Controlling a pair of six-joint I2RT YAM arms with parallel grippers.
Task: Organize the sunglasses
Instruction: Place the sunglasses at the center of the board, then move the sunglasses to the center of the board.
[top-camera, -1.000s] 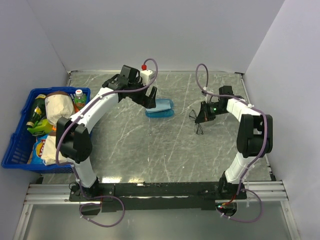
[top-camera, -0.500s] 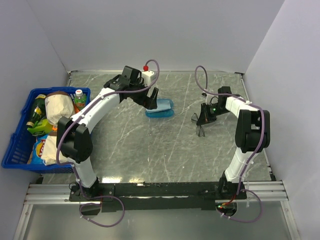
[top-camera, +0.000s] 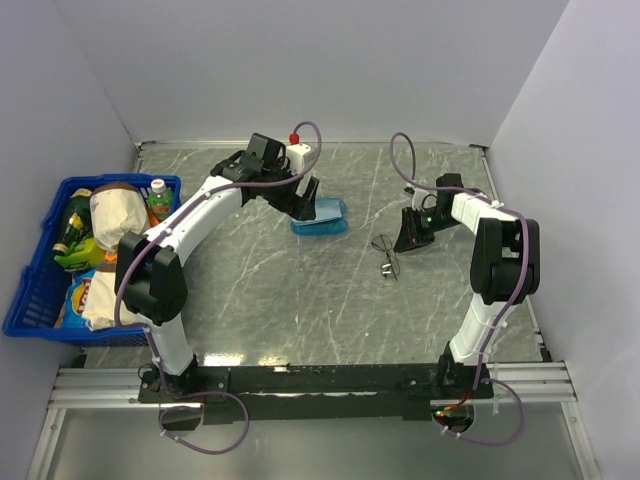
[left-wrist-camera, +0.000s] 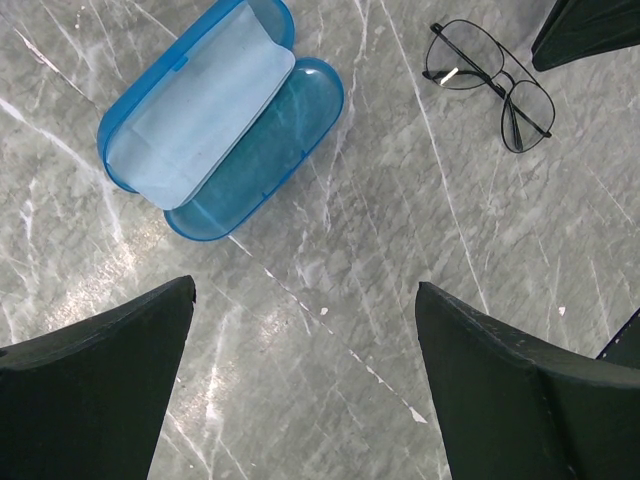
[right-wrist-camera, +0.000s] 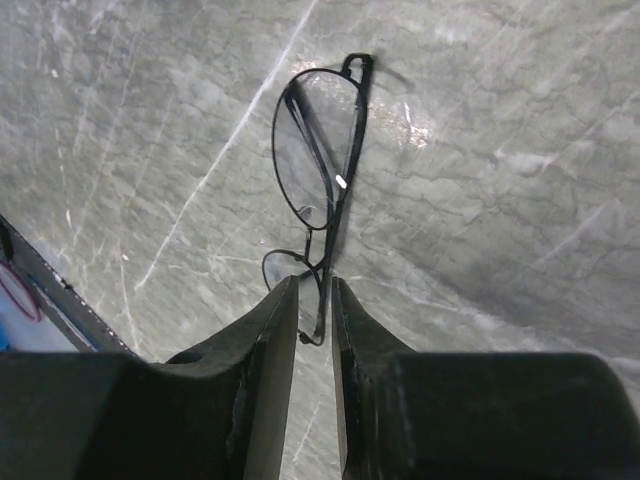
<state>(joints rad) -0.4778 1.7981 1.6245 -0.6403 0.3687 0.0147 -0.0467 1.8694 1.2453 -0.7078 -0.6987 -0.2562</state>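
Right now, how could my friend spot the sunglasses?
Look at the grey marble table's right half. Right of the open blue case lie the sunglasses, flat on the table. They are thin black wire, while the case is chunky blue plastic.

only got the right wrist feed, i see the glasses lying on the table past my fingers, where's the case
Observer: The blue case lies to the left of the sunglasses, apart from them.
Operator: is it open
Observer: Yes, it lies open flat, with a light-blue cloth in one half.
Operator: left arm holding anything
Observer: No, the left gripper is wide open and empty, hovering near the case.
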